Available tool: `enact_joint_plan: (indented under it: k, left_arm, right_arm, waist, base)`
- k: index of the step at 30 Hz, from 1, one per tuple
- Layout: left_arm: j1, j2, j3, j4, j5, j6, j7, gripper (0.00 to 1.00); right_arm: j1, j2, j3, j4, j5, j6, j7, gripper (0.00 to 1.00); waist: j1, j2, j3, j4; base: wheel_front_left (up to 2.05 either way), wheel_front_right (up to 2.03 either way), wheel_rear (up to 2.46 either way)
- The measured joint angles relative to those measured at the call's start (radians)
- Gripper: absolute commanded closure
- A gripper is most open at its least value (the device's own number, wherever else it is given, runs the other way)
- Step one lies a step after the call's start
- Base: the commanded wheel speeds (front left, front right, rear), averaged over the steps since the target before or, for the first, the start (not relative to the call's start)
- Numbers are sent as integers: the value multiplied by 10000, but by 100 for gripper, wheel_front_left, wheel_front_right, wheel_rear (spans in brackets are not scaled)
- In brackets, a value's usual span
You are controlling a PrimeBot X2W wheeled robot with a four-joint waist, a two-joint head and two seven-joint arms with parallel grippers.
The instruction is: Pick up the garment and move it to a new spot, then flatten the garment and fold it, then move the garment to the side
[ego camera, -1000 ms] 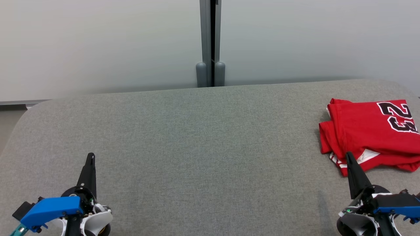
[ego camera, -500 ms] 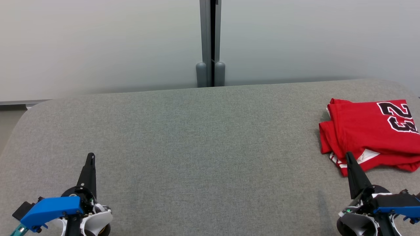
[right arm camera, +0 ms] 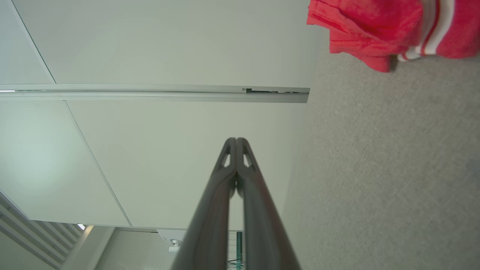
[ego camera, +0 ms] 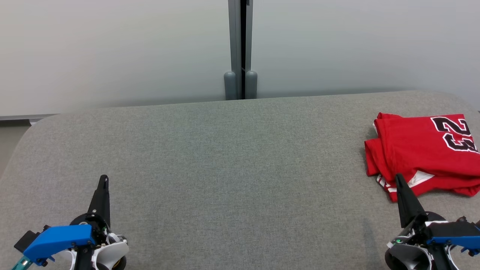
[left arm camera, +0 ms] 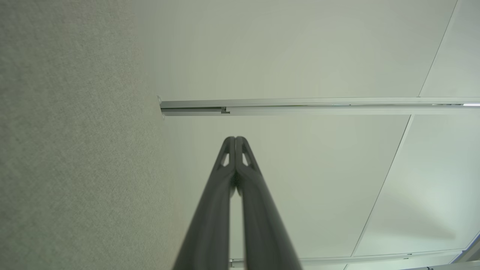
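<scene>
A red jersey [ego camera: 420, 150] with a black and white number lies folded at the right edge of the grey fabric surface [ego camera: 232, 157]. Its striped hem corner [right arm camera: 378, 33] appears at the top right of the right wrist view. My right gripper [ego camera: 398, 179] rests at the lower right, shut and empty, its tip just in front of the jersey's near edge. In the right wrist view its fingers [right arm camera: 236, 141] meet at the tips. My left gripper [ego camera: 104, 180] sits at the lower left, shut with nothing in it, far from the jersey; its fingers [left arm camera: 235, 139] press together.
A pale wall runs behind the surface, with a grey vertical post [ego camera: 240, 48] at its middle. The surface's rounded left corner [ego camera: 33, 127] drops off to a floor strip. The jersey reaches past the right edge of the head view.
</scene>
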Motion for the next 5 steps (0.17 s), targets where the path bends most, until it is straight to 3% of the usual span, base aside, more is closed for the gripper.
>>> enact_joint_plan:
  k: [5]
  left_arm:
    - [0,0,0,-2,0,0,0,100]
  right_arm:
    - [-1,0,0,0,0,-2,0,100]
  waist:
    - [0,-2,0,0]
  base:
    - [0,0,0]
